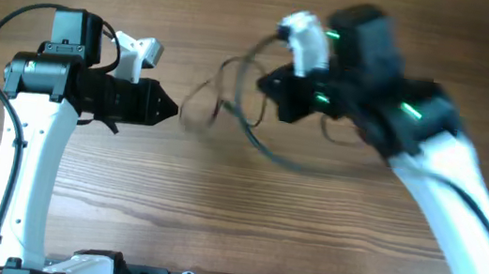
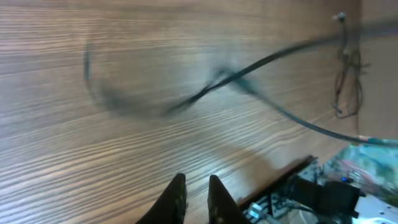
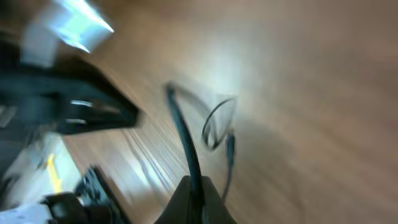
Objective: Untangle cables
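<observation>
Cables (image 1: 255,140): thin, limp, light cords, looping over the surface (image 1: 215,218) just left of the right end effector (image 1: 268,82). Well left of it, we see the left end effector (image 1: 171,108), fingers nearly together on nothing. The right end effector is clamped on one strand. We judge the cords slippery and snag-prone, best taken at a free loop or near a plug, not at the knot.

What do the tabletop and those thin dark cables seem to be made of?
The tabletop: wood or wood-look laminate, satin finish; streaky brown grain shows. The cables: probably plastic- or rubber-sheathed wire, dark; they bend into loose loops. Blur hides their finish.
</observation>
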Controlling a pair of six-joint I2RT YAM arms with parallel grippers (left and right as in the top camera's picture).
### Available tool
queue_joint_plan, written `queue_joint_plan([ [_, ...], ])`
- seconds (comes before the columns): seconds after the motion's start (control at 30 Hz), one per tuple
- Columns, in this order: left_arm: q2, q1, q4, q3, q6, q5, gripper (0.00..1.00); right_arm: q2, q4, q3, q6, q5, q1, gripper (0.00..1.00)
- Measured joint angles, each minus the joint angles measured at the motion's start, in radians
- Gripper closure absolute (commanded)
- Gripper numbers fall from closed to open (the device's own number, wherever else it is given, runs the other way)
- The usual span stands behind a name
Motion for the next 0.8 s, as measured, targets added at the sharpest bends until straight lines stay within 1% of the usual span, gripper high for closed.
queue_joint_plan([
  [0.1,0.0,0.0,-0.002,0.0,0.0,0.021,0.88,-0.132,-0.014,0.004,0.008,0.066,0.0,0.95],
  [0.2,0.0,0.0,0.002,0.0,0.0,0.035,0.96,-0.225,-0.029,0.005,0.013,0.113,-0.001,0.95],
  [0.3,0.0,0.0,0.005,0.0,0.0,0.061,0.96,-0.272,-0.037,0.005,0.018,0.14,-0.001,0.96],
  [0.4,0.0,-0.008,0.014,-0.001,0.003,0.101,0.81,-0.281,-0.041,0.004,0.028,0.147,-0.001,0.96],
  [0.43,0.0,-0.017,0.021,-0.001,0.001,0.112,0.82,-0.278,-0.046,0.004,0.029,0.147,-0.001,0.96],
  [0.47,0.0,-0.029,0.024,-0.001,0.004,0.121,0.87,-0.277,-0.048,0.004,0.032,0.147,-0.001,0.96],
  [0.5,0.0,-0.043,0.028,-0.001,0.003,0.124,0.95,-0.273,-0.047,0.004,0.034,0.146,-0.001,0.96],
  [0.57,0.0,-0.084,0.037,-0.001,0.005,0.135,0.96,-0.27,-0.046,0.004,0.036,0.145,-0.001,0.96],
  [0.8,0.0,-0.276,0.081,-0.001,0.111,0.145,0.96,-0.269,-0.023,0.004,0.018,0.14,-0.001,0.96],
])
